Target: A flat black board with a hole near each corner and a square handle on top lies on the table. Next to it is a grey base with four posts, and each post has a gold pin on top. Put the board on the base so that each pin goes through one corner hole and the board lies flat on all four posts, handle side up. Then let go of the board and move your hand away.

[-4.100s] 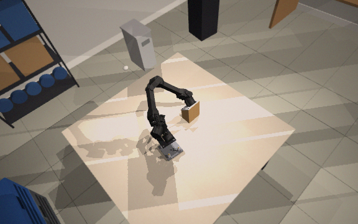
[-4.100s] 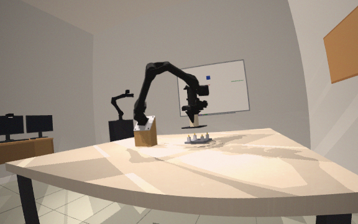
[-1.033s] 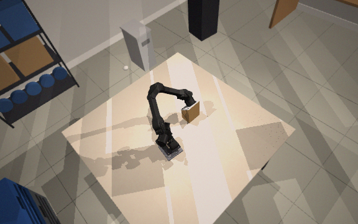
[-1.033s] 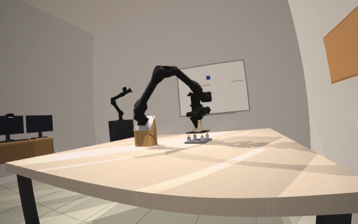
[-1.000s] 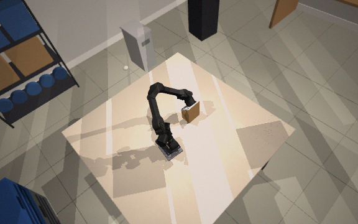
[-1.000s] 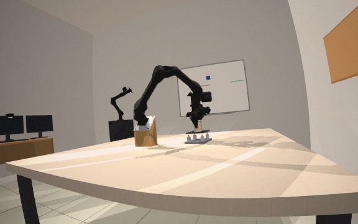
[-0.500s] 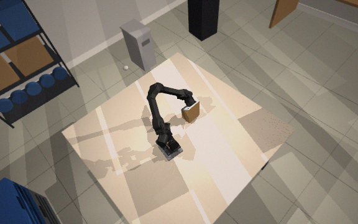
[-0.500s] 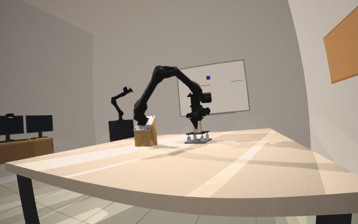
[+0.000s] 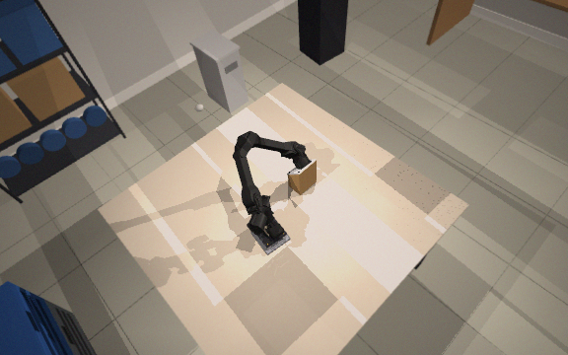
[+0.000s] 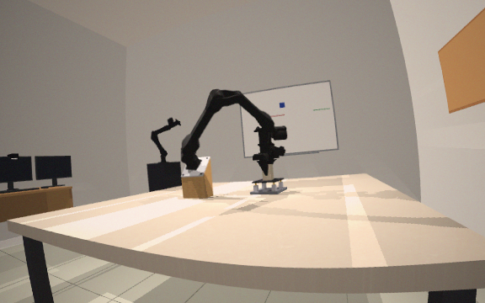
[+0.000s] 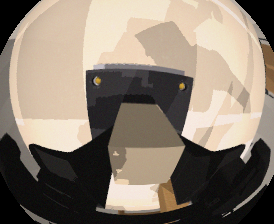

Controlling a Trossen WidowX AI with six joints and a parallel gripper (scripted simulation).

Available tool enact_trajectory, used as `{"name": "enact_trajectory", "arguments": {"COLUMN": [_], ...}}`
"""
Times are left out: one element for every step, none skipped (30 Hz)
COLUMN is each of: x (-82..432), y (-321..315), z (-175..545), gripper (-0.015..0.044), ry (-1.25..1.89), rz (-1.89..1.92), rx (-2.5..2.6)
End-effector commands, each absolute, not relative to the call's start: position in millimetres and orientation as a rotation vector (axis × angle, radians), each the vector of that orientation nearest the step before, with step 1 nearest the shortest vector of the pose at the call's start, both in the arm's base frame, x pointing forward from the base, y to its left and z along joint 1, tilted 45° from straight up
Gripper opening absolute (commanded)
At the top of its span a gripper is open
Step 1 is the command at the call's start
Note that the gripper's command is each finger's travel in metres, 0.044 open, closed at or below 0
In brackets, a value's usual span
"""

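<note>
Hand (image 10: 266,170) (image 11: 140,129) gripping handle (image 10: 269,172) (image 11: 146,132), holding board (image 10: 262,180) (image 11: 104,112) over base (image 10: 269,191) (image 11: 138,66); gold pins (image 11: 98,80) showing in 2 far-edge holes; table (image 9: 363,237) (image 10: 226,236) (image 11: 53,65) extending around.

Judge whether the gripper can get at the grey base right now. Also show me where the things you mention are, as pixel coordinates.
Probably not: the gripper (image 10: 266,172) (image 11: 140,129) is shut on the board's handle (image 10: 269,173) (image 11: 147,165), and the black board (image 10: 273,180) (image 11: 105,107) sits between it and the grey base (image 10: 268,191) (image 11: 160,68).

This place is looking like a robotics lab: 1 black arm (image 9: 244,170) (image 10: 202,122) is standing on a table (image 9: 363,237) (image 10: 268,236), a 2nd arm (image 10: 155,136) is occupying a black pedestal (image 10: 164,177), and 2 monitors (image 10: 8,169) and a whiteboard (image 10: 314,126) are showing behind.
</note>
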State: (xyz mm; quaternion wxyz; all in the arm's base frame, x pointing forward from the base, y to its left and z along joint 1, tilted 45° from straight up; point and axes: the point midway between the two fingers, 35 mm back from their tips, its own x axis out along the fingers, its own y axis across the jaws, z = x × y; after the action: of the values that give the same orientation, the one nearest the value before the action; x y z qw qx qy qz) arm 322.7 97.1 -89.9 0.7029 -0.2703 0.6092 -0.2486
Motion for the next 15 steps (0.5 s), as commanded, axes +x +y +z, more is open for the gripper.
{"name": "enact_trajectory", "arguments": {"x": [323.6,322.9,322.9,322.9,322.9,322.9,322.9,322.9,322.9,322.9,322.9,322.9,322.9,322.9,322.9], "y": [95.9,96.9,96.9,96.9,96.9,96.9,96.9,96.9,96.9,96.9,96.9,96.9,96.9,96.9,96.9], "z": [-91.3,-90.1,-90.1,-90.1,-90.1,-90.1,-90.1,-90.1,-90.1,-90.1,-90.1,-90.1,-90.1,-90.1,-90.1], "gripper": [0.0000,0.0026,0.0053,0.0079,0.0105,0.0131,0.0157,0.0184,0.0210,0.0236,0.0263,0.0289,0.0315,0.0341,0.0368], "ry": [1.354,1.355,1.355,1.355,1.355,1.355,1.355,1.355,1.355,1.355,1.355,1.355,1.355,1.355,1.355], "rz": [-0.552,-0.553,-0.553,-0.553,-0.553,-0.553,-0.553,-0.553,-0.553,-0.553,-0.553,-0.553,-0.553,-0.553,-0.553], "rx": [-0.609,-0.601,-0.601,-0.601,-0.601,-0.601,-0.601,-0.601,-0.601,-0.601,-0.601,-0.601,-0.601,-0.601,-0.601]}}
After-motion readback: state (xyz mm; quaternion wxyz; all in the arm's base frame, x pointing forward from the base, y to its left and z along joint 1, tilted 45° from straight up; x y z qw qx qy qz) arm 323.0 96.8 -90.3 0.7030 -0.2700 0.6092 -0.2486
